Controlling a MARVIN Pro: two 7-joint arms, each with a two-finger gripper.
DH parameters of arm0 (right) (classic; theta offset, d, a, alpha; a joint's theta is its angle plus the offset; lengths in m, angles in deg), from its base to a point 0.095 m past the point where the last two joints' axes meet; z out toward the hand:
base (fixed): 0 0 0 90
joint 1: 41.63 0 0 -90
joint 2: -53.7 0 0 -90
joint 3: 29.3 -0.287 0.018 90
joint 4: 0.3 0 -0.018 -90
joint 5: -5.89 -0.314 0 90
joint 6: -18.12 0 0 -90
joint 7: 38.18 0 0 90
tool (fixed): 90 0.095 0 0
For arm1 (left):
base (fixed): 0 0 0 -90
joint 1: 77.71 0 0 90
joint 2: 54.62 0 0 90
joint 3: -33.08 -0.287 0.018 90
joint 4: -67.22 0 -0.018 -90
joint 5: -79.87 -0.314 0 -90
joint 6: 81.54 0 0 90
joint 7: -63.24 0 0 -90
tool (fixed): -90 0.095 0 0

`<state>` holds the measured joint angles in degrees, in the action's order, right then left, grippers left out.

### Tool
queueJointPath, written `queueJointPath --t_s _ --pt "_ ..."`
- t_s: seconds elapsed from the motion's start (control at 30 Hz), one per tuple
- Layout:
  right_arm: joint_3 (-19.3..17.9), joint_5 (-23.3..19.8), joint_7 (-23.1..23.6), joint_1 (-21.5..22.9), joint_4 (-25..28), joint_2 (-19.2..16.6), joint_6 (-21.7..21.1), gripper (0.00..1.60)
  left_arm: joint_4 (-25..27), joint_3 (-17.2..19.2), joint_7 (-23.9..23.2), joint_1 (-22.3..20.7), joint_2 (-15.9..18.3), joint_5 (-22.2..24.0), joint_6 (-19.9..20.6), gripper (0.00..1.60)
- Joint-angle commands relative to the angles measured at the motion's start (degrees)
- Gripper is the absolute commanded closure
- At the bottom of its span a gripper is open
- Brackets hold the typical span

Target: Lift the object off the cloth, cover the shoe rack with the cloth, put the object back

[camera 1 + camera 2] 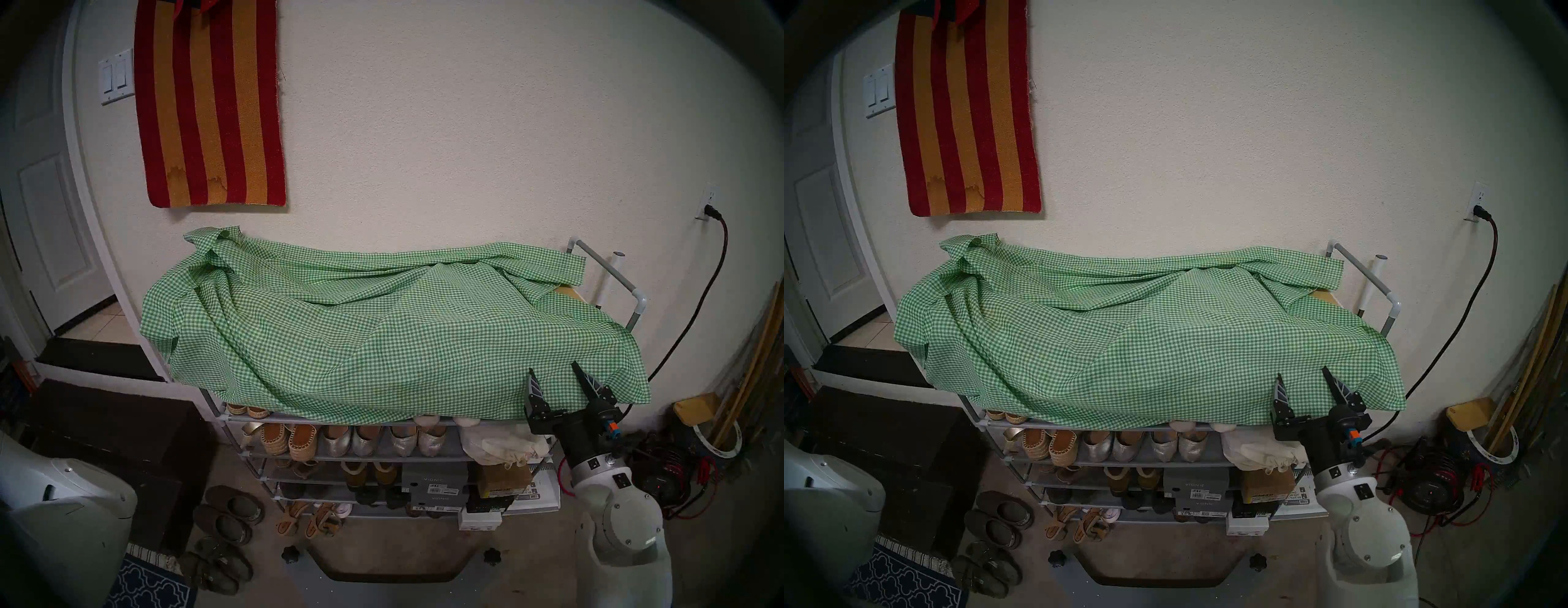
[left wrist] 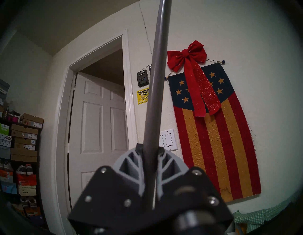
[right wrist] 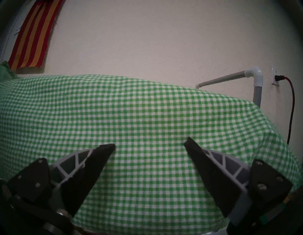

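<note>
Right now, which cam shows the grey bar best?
Left wrist view: the grey bar runs up the middle of the picture, clamped in the left gripper, though its top end is cut off. Neither head view shows the bar or that gripper; the right wrist view shows mostly checked cloth and open fingers.

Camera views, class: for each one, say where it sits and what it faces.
Head pair: high, looking down at the cloth on the shoe rack; right gripper shows.
Left wrist: raised, facing door and flag; left gripper clamps the shoehorn.
Right wrist: level, close before the cloth; fingers apart.
Shared: cloth, flag.
</note>
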<state>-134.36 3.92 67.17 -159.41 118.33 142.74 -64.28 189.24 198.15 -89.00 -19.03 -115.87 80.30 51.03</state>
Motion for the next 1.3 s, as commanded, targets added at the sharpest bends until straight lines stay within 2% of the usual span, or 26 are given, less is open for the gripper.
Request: queueJointPath --t_s 0.0,0.07,0.2,0.37,0.5,0.67,0.83,0.9,1.03,1.1,1.27 --pt "0.5 -1.4 2.0 6.2 0.3 -6.2 -1.3 0.00 0.3 -0.1 -2.0 1.0 0.4 0.9 -0.3 1.60" --pt "1.7 -2.0 2.6 8.5 -1.2 -7.9 -2.1 0.00 0.2 -0.1 -2.2 1.3 0.5 1.2 -0.5 1.60" --pt "4.1 -2.6 4.2 10.0 -3.0 -10.3 -3.3 0.00 0.1 -0.1 -2.6 1.8 0.7 1.7 -0.7 1.60" --pt "6.4 -3.6 5.6 13.5 -7.3 -11.9 -6.4 0.00 -0.2 -0.1 -3.4 2.7 1.1 2.4 -1.0 1.60" --pt "6.7 -8.3 6.0 15.0 -8.6 -11.2 -10.4 0.00 -0.3 -0.1 -3.5 3.1 1.3 2.9 -1.1 1.60" --pt "7.1 -9.7 5.8 17.4 -8.2 -10.7 -14.4 0.00 -0.5 -0.1 -3.6 3.5 1.6 3.3 -1.2 1.60" --pt "8.2 -10.5 6.4 15.5 -4.6 -11.4 -18.1 0.00 -0.7 -0.1 -3.7 3.8 1.8 3.6 -1.3 1.60" --pt "8.4 -9.2 5.6 14.7 -2.8 -11.6 -20.2 0.00 -0.8 -0.1 -3.7 3.9 1.8 3.7 -1.3 1.60" --pt "8.4 -9.6 6.7 12.9 -1.0 -12.7 -23.5 0.00 -0.9 -0.1 -3.8 4.0 1.9 3.8 -1.3 1.60" --pt "8.7 -7.7 5.5 11.0 0.0 -12.6 -22.0 0.00 -0.9 -0.1 -3.8 4.1 2.0 3.9 -1.4 1.60" --pt "7.0 -7.9 4.8 6.0 3.8 -9.4 -15.3 0.00 -0.9 -0.1 -3.2 4.3 1.9 4.2 -1.5 1.60"
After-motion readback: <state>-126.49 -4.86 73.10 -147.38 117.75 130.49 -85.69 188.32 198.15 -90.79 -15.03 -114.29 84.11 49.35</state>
